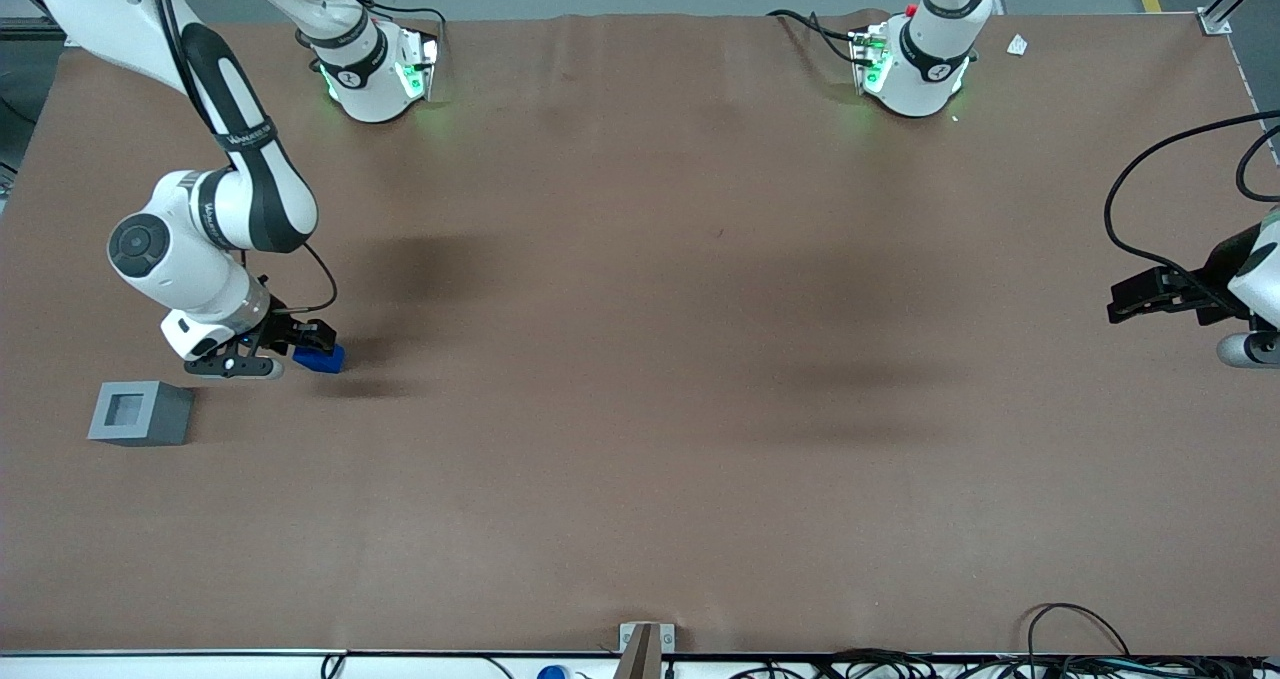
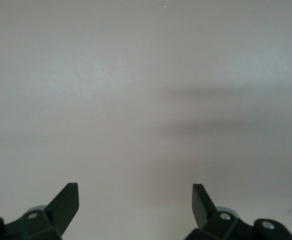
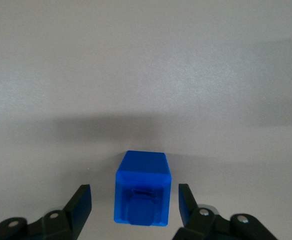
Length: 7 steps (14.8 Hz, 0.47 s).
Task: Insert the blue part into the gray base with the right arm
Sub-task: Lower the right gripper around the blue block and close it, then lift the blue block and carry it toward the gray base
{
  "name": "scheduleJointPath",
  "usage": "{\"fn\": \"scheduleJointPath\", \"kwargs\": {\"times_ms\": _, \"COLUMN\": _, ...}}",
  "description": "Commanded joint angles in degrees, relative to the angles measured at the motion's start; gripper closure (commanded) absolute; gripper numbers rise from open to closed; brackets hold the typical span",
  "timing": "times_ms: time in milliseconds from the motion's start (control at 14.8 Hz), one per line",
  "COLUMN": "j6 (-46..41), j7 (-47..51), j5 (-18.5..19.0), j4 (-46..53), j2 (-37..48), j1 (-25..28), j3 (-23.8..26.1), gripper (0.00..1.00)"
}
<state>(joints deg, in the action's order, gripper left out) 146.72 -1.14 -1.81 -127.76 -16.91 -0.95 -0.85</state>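
The blue part lies on the brown table toward the working arm's end. In the right wrist view the blue part sits between the two black fingers with its stub facing the camera, and there is a gap on each side of it. My right gripper is open around it, low over the table; in the front view the gripper is at the part. The gray base stands beside it, a little nearer to the front camera, with its square socket facing up.
The brown table stretches wide toward the parked arm's end. Both arm bases stand at the table's edge farthest from the front camera. Cables lie along the near edge.
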Motion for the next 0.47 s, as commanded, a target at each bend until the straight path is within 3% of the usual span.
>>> {"fn": "scheduleJointPath", "kwargs": {"times_ms": 0, "j6": 0.7, "j7": -0.4, "j5": 0.4, "j4": -0.1, "j2": -0.8, "j1": -0.8, "j3": 0.4, "gripper": 0.24}}
{"fn": "scheduleJointPath", "kwargs": {"times_ms": 202, "j6": 0.6, "j7": -0.2, "j5": 0.4, "j4": 0.1, "j2": -1.5, "j1": -1.3, "j3": 0.4, "gripper": 0.3}}
{"fn": "scheduleJointPath", "kwargs": {"times_ms": 405, "j6": 0.5, "j7": 0.0, "j5": 0.3, "j4": 0.1, "j2": -2.1, "j1": -1.3, "j3": 0.4, "gripper": 0.43}}
